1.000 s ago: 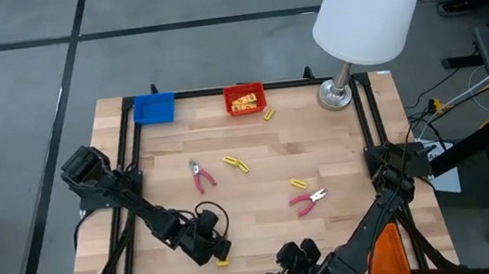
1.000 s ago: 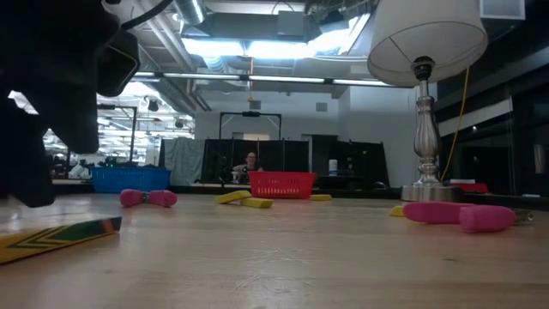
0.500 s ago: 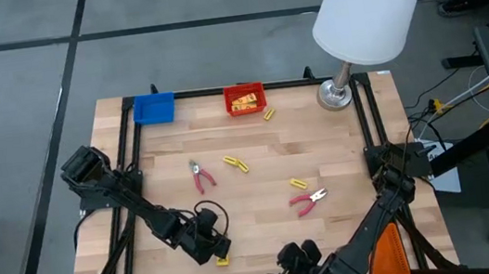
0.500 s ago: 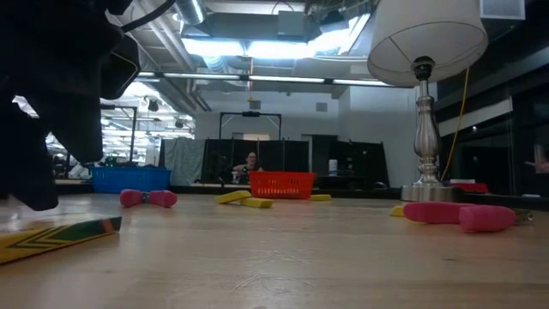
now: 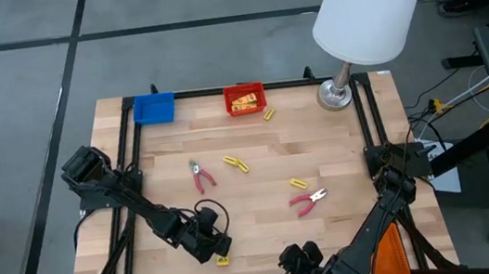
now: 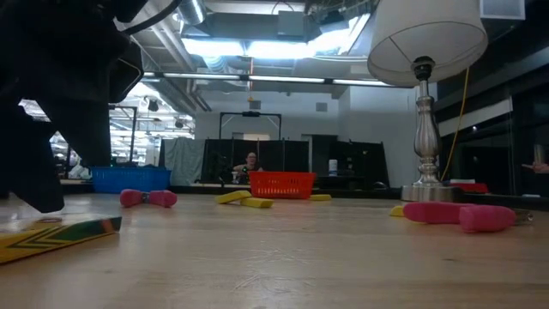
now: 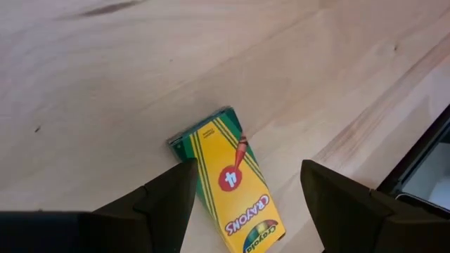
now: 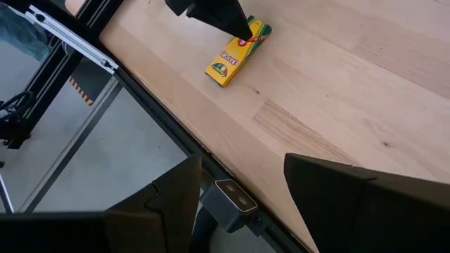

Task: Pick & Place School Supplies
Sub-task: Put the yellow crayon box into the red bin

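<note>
Pale wood tabletop (image 5: 258, 168) carries scattered supplies. Near its front edge the left tool (image 7: 242, 184) hangs with fingers spread either side of a yellow crayon box (image 7: 228, 179), placed to close on it. Its likely destination is the red tray (image 5: 244, 99) at the back. Raised at the front, the right tool (image 8: 239, 190) waits, fingers parted and empty.

Crayon box (image 7: 228, 178) lies flat on table (image 7: 105, 84) between left gripper (image 7: 246, 190) fingers (image 7: 165, 197), one finger each side, near the table's front edge. Right gripper (image 8: 239, 186) sits past that edge, well apart from the box, fingers spread over the frame rail (image 8: 140, 105). Both pliers (image 5: 199, 175) (image 5: 307, 200) lie mid-table, far beyond either gripper's fingers.
</note>
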Robot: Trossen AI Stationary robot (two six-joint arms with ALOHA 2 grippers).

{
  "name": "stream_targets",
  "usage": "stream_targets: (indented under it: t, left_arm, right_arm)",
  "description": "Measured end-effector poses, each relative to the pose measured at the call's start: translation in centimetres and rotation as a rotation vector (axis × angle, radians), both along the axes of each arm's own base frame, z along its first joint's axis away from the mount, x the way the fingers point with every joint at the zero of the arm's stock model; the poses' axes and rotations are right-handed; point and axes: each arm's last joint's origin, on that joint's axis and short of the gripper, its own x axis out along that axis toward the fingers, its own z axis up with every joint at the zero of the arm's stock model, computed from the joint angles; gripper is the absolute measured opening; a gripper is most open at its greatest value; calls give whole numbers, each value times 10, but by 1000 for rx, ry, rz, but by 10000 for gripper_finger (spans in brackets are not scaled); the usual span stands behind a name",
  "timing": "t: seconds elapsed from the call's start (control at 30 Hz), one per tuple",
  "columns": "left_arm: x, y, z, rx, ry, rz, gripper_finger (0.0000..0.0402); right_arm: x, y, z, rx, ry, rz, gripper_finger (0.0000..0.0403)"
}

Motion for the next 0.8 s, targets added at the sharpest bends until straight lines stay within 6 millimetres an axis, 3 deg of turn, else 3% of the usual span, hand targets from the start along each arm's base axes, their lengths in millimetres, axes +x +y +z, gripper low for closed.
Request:
stream_targets:
  t: [0.47,0.8]
  left_arm:
    - [-2,4,-2,3,52,0,251]
    - [2,-2,1,-41,-9,-8,251]
  right_arm:
    - [-2,2,0,1,0,5,210]
    - [-4,3,0,3,0,7,210]
